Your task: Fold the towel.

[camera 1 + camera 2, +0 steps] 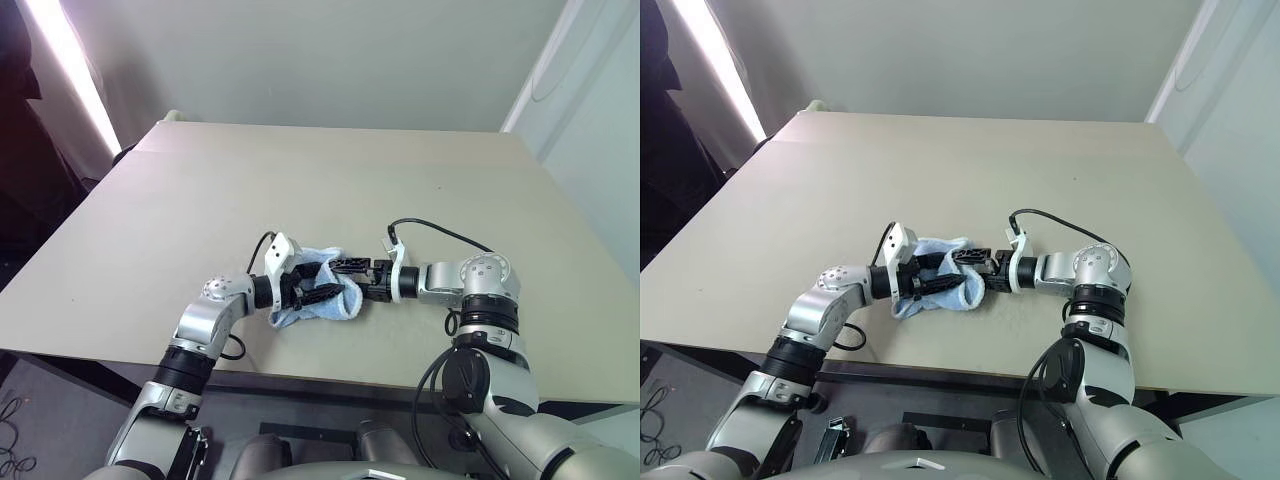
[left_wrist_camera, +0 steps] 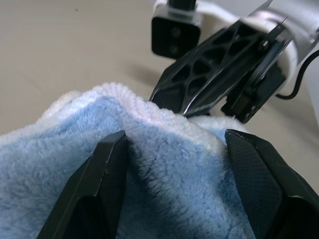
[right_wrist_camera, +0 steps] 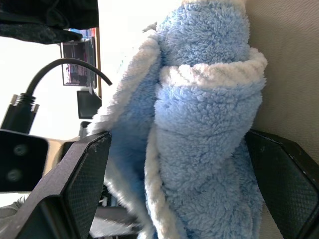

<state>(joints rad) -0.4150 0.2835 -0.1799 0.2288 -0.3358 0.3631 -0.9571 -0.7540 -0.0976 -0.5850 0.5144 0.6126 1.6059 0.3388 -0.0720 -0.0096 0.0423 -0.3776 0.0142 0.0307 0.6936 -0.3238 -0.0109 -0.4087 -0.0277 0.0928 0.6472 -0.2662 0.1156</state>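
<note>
Fluffy, bunched light-blue terry towel (image 1: pixel 318 290), whitish hem

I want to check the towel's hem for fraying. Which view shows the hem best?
The right wrist view: the towel hangs bunched close up, its whitish hem running across and down the folds. The left wrist view shows one short hem ridge. The eye views show the towel as a small crumpled bundle on the table.

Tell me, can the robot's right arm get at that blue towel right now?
Probably yes: the right gripper has its fingers on either side of the bunched towel, with nothing between; the left gripper straddles it too.
</note>
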